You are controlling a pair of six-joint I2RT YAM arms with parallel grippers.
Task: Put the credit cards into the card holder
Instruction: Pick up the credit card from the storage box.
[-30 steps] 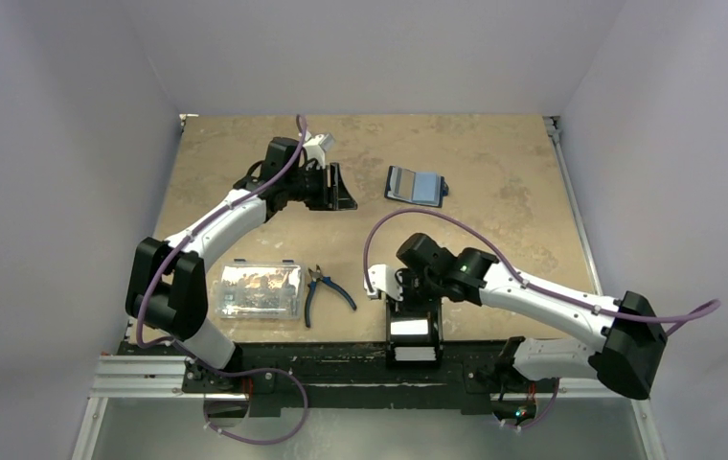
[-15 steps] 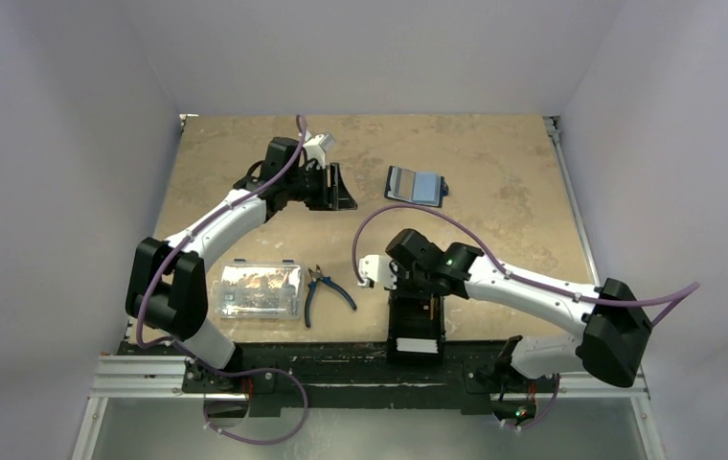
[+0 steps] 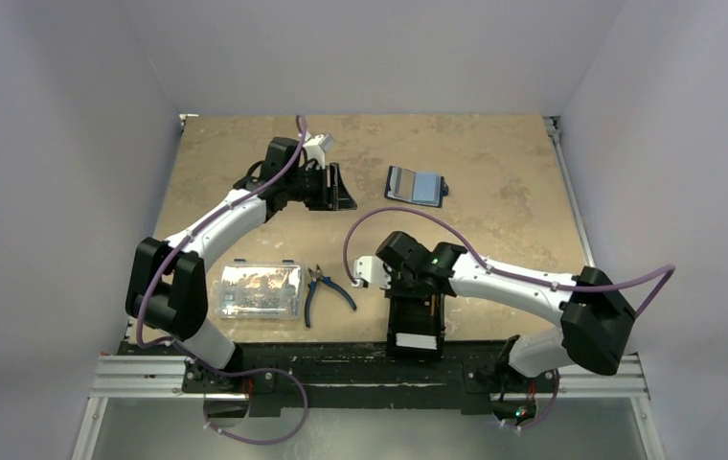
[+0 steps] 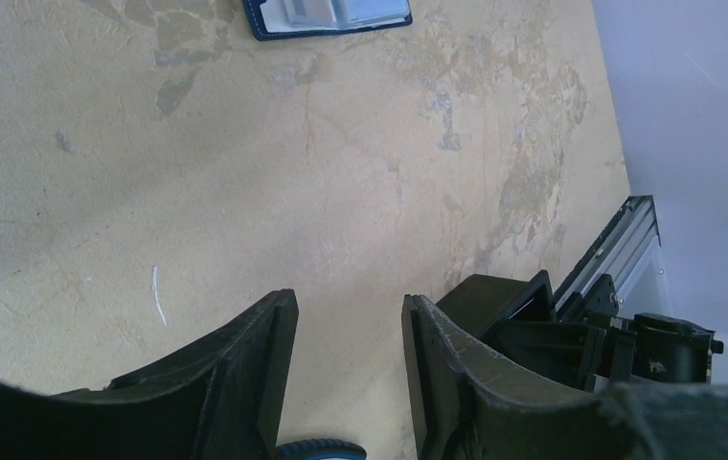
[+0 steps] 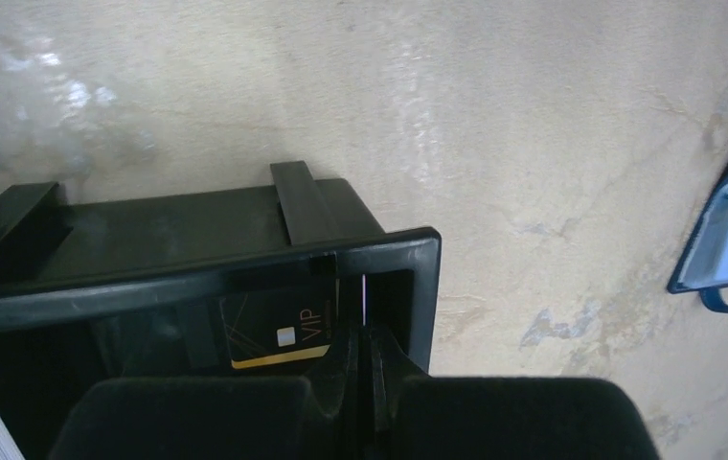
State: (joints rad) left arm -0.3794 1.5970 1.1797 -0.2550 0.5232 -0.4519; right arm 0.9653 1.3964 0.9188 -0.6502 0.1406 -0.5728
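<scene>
While the right gripper [image 5: 365,335] pinches a pale credit card [image 5: 365,299] by its thin edge, that card looks light, stiff and slippery.

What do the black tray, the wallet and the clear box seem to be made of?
The tray looks like moulded plastic, matte black, with thin stiff walls. The wallet seems navy leather or imitation; too small to tell. The box is clear glossy plastic: its contents show through.
</scene>
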